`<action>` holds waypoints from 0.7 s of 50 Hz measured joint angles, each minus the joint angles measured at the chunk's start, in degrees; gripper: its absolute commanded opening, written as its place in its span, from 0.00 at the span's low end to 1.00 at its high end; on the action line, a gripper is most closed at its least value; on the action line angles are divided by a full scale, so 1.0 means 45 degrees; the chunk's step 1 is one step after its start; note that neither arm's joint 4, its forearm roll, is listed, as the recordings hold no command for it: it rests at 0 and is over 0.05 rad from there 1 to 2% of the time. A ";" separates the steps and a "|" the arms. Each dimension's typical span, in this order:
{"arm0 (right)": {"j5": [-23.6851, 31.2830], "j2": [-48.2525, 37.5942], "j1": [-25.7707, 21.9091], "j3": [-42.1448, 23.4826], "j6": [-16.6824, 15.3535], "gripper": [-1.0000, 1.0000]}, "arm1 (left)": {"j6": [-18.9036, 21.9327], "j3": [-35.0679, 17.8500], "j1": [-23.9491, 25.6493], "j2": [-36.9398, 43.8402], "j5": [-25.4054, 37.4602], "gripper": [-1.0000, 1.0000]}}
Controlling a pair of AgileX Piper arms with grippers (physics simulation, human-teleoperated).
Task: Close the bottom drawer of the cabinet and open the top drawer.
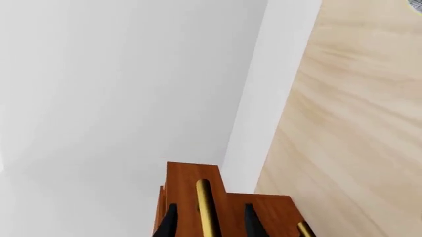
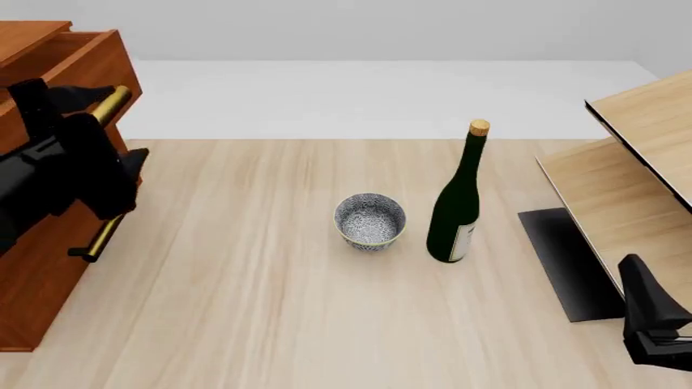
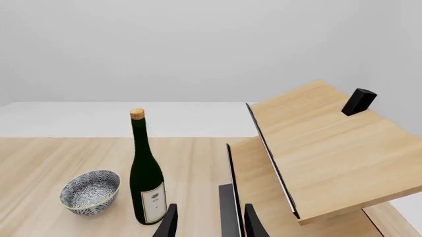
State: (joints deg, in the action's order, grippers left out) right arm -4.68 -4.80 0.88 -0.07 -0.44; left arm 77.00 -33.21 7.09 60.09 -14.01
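The reddish-brown cabinet (image 2: 32, 267) stands at the table's left edge. Its top drawer (image 2: 92, 61) juts out a little past the front below it, and its brass handle (image 1: 205, 207) lies between the fingers of my left gripper (image 1: 211, 224), which is open around the bar without touching it. In the front view the left gripper (image 2: 97, 121) and its arm cover the cabinet's upper front. A lower brass handle (image 2: 100, 237) shows beneath the arm. The bottom drawer (image 2: 38, 312) looks flush with the cabinet face. My right gripper (image 2: 640, 279) hangs open and holds nothing at the near right.
A patterned bowl (image 2: 370, 220) and a dark green corked bottle (image 2: 459, 203) stand mid-table. Pale slanted wooden furniture (image 2: 638, 162) fills the right side, with a black slab (image 2: 562, 259) at its foot, close to the right gripper (image 3: 211, 224).
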 measured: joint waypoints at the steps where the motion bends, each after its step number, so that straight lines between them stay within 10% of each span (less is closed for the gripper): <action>1: -0.0012 -0.0011 0.0000 0.0000 -0.0001 1.00 | -0.0013 -0.0032 0.0053 -0.0010 0.0026 1.00; 19: -0.0184 -0.0180 0.0020 -0.0001 -0.0004 1.00 | -0.1126 -0.1516 0.0972 -0.0380 0.1192 1.00; 35: -0.0341 -0.0344 0.0018 -0.0002 -0.0023 1.00 | -0.4846 -0.4827 0.1267 -0.0666 0.4035 1.00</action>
State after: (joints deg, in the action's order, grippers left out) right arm -6.22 -6.35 0.96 -0.08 -0.54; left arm 55.19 -54.93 12.79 57.09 4.15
